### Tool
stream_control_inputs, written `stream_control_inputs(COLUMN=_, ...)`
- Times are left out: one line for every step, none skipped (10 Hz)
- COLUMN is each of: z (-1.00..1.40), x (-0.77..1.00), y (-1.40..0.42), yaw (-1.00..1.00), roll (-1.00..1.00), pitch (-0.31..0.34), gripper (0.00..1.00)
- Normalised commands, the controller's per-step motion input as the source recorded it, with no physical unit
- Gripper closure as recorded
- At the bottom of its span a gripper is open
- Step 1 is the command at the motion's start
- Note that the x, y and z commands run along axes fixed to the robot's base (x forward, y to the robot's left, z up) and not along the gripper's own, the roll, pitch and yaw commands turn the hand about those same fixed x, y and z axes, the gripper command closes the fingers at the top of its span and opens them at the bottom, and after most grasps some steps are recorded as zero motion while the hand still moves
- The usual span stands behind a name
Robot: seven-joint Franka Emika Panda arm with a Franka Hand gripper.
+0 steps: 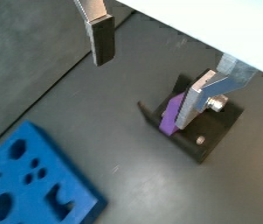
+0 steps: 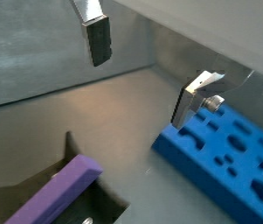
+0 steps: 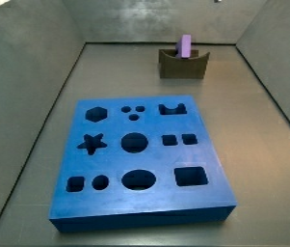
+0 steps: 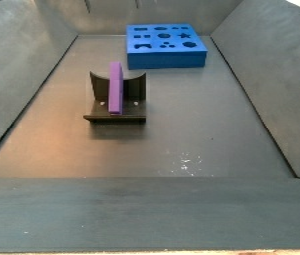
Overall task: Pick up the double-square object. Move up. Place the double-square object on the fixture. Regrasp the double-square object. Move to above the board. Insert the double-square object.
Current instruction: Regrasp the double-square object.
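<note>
Block [image 4: 115,87] upright in fixture [image 4: 97,112], free. Hand [image 1: 157,66] released, well above. Could topple if regrasped off-centre.

Dark grey floor [image 3: 263,145] enclosed by sloping grey walls [image 4: 26,80]. Resting directly on it: the blue board [image 3: 141,154] with shaped cut-outs, and, well apart from it, the fixture [image 4: 114,108]. The gripper [image 1: 157,61] hangs above the floor, fingers [image 1: 100,39] spread, touching nothing on it
</note>
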Motion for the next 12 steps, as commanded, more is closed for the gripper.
stream_control_inputs(z=0.01, x=-0.04, y=-0.03, yaw=0.01, roll=1.00, pitch=0.019, gripper=0.00)
stream_control_inputs(z=0.01, x=-0.04, y=-0.03, yaw=0.02, roll=1.00, pitch=0.013, gripper=0.00)
stream_control_inputs(z=0.00, x=-0.04, y=-0.03, yaw=0.02, roll=1.00, pitch=0.010, gripper=0.00)
stream_control_inputs(z=0.00, x=-0.03, y=-0.03, yaw=0.02, roll=1.00, pitch=0.003, gripper=0.00)
stream_control_inputs(z=0.01, x=-0.03, y=-0.02, yaw=0.02, roll=1.00, pitch=-0.002, gripper=0.00)
stream_control_inputs(z=0.01, x=-0.03, y=-0.02, yaw=0.02, roll=1.00, pitch=-0.003, gripper=0.00)
stream_control_inputs(z=0.01, x=-0.03, y=-0.02, yaw=0.02, roll=1.00, pitch=-0.002, gripper=0.00)
stream_control_inputs(z=0.02, x=-0.02, y=-0.02, yaw=0.02, roll=1.00, pitch=0.004, gripper=0.00)
stream_control_inputs(z=0.02, x=-0.01, y=-0.02, yaw=0.03, roll=1.00, pitch=0.006, gripper=0.00)
stream_control_inputs(z=0.00, x=0.01, y=-0.02, yaw=0.03, roll=1.00, pitch=0.010, gripper=0.00)
stream_control_inputs(z=-0.01, x=0.02, y=-0.03, yaw=0.03, roll=1.00, pitch=0.018, gripper=0.00)
stream_control_inputs(z=-0.01, x=0.04, y=-0.03, yaw=0.04, roll=1.00, pitch=0.026, gripper=0.00)
